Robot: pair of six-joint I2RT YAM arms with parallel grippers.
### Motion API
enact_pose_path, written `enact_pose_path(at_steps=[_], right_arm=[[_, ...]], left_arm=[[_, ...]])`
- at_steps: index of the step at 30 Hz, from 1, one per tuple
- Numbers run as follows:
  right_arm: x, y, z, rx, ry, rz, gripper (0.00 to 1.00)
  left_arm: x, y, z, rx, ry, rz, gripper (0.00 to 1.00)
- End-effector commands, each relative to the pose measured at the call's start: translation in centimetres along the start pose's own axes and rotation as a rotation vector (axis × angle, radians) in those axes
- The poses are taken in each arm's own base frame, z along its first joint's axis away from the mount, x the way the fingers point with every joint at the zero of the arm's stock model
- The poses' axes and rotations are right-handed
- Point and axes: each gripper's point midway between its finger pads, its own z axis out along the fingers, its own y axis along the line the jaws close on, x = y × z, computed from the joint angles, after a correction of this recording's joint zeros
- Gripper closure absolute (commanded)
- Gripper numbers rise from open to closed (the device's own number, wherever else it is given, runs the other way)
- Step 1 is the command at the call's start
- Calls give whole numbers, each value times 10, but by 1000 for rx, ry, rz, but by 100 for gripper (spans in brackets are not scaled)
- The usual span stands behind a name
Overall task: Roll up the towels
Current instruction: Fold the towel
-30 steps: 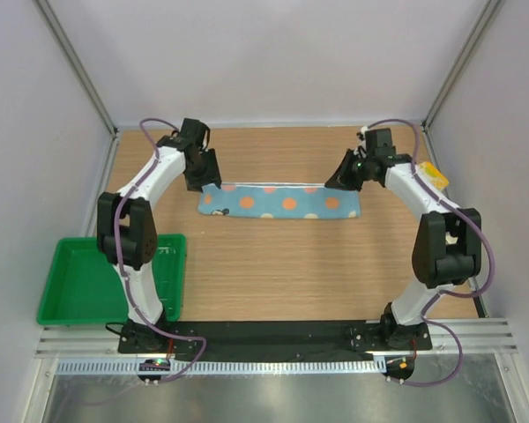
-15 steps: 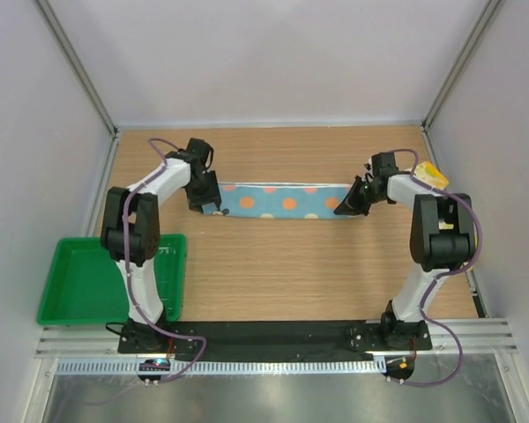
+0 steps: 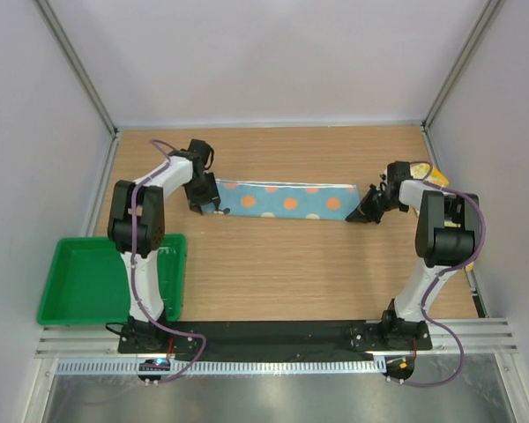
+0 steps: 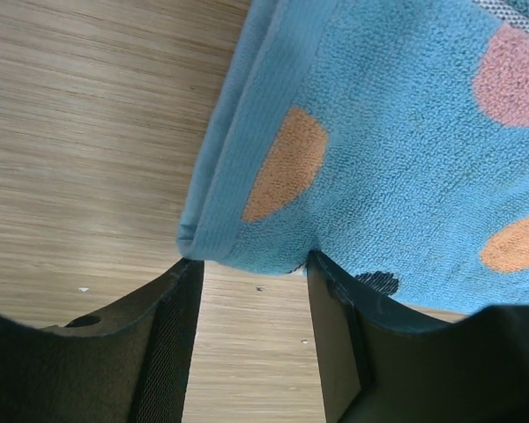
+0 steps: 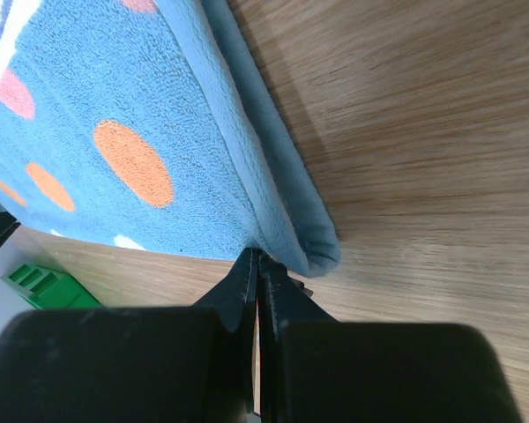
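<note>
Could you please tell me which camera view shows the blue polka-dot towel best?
The top external view: there the whole towel shows as a long strip. The left wrist view shows only one corner, the right wrist view only the opposite end.

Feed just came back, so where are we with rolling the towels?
Done: the blue towel lies flat as a long folded strip. In hand: left claw open at its left corner, right claw shut at its right corner. Left: no roll started; the yellow towel, mostly hidden behind the right arm, waits.
</note>
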Motion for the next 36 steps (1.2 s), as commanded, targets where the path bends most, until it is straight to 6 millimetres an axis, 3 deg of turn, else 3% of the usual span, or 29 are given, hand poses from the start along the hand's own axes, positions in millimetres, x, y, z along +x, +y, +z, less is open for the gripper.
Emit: enact_pose_path(at_steps=[1,9,12,19,25,31,36], right_arm=[[-1,-29,1,96,-4,20,99],[-12,-40,-10,138,-28,54,99],[-15,-33,-17,123,-44,43,97],[-30,-19,-48,143,-127,6,59],[-45,6,-93,140,-240,-36,43],[-42,28,-145,119,-409,-98,30],[-29,24,-170,79,-593,-70,23]], left_arm=[[-7,18,8,-58,-1,-33,48],[-9,22,10,-71,10,-29,50],[-10,21,9,-68,8,-29,50],[-21,16,-10,-47,-39,-25,50],[-40,0,-52,36,-114,-13,50],[-60,-26,-114,180,-220,29,48],[-69,-48,-159,334,-330,86,47]])
